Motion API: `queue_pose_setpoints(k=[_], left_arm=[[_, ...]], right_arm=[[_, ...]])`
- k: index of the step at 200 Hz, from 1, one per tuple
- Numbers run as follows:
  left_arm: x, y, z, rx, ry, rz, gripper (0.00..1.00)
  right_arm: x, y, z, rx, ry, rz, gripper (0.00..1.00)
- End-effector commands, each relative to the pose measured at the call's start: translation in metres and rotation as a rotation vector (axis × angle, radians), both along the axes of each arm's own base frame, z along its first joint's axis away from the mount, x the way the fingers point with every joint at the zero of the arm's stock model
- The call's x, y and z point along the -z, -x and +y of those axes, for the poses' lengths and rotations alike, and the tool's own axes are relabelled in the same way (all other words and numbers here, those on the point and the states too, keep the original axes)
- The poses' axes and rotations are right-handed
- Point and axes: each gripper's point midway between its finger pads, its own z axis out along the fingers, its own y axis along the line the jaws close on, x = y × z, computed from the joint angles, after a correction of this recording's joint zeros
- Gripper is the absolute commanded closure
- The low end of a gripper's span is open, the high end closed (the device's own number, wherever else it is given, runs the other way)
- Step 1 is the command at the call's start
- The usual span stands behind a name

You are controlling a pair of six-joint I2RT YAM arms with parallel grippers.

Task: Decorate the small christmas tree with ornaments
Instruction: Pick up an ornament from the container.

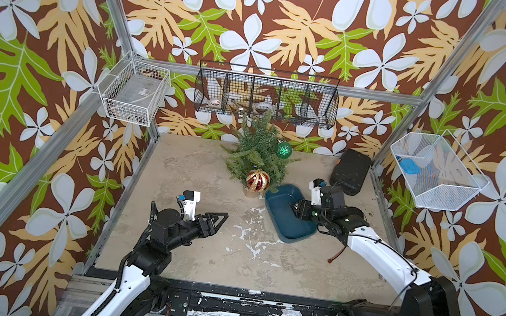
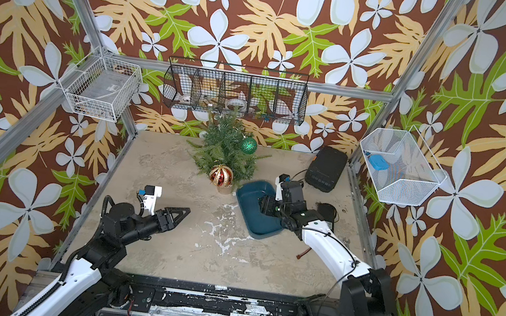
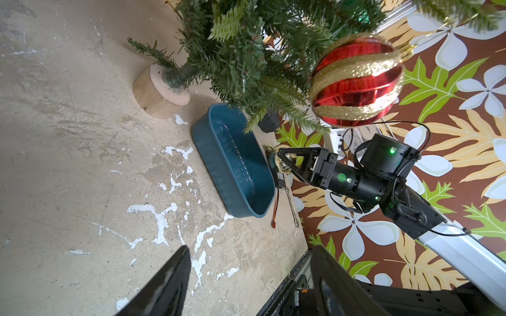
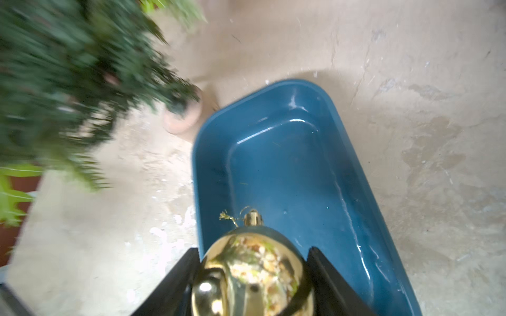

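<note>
Beige, mottled stone-look bench (image 1: 192, 257) carries every item.

1. Left wall: a white wire basket (image 1: 135, 92) is mounted above the bench corner.
2. Left arm: the left fingers (image 3: 167, 281) are spread wide and hold nothing. In both top views they hover over the front-left area of the bench, pointing toward the centre and well apart from the tree.
3. Centre rear: the small green artificial pine tree (image 1: 254, 152) stands upright on a round tan wooden base (image 3: 160, 94), just below a black wire rack (image 1: 266, 96) on the back wall.
4. Two ornaments hang on the tree. The large red and gold striped ball (image 1: 257, 180) sits low at the front, directly above the base. The green glitter ball (image 1: 284, 149) sits on the upper right side.
5. Right of the base: a dark blue oblong plastic tray (image 1: 281, 225) lies just beside it, with a lower branch overhanging its far end.
6. Right arm: the right fingers (image 4: 175, 281) are clamped on the small shiny gold ball (image 4: 252, 273), one finger on each side. The ball's cap and gold loop point forward. It is held above the tray, near the rim on the arm's side. The tree appears blurred in the right wrist view.
7. Rear right: a black rectangular case (image 1: 350, 171) lies flat on the bench.
8. Right wall: a white mesh basket (image 1: 436, 171) holds a blue object.
</note>
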Motion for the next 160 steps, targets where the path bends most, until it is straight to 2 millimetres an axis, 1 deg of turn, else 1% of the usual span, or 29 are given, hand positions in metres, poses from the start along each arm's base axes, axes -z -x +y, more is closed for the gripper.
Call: queue_pose_setpoints(k=[1,22,52,65,85,110,131,160], left_arm=[[-0.017,-0.001,-0.003,0.021,0.012,-0.049,0.29],[-0.032,-0.002,-0.009,0.051,0.037,-0.080,0.29],[-0.056,0.000,-0.015,0.093,0.073,-0.147,0.31],[-0.064,0.000,-0.017,0.107,0.073,-0.169,0.32],[-0.076,0.002,-0.021,0.138,0.083,-0.196,0.34],[-0.094,0.008,-0.025,0.182,0.116,-0.238,0.37],[-0.106,0.012,-0.028,0.211,0.134,-0.264,0.41],[-0.120,0.018,-0.036,0.282,0.141,-0.290,0.49]], right_arm=[[-0.033,0.016,0.015,-0.092,-0.101,-0.045,0.37],[-0.067,0.036,0.023,-0.172,-0.176,-0.098,0.37],[-0.103,0.064,0.034,-0.281,-0.281,-0.145,0.37],[-0.114,0.075,0.038,-0.322,-0.317,-0.156,0.37],[-0.129,0.089,0.043,-0.381,-0.374,-0.165,0.38],[-0.144,0.101,0.050,-0.438,-0.431,-0.168,0.37],[-0.156,0.106,0.053,-0.469,-0.470,-0.187,0.37],[-0.167,0.109,0.058,-0.512,-0.511,-0.195,0.38]])
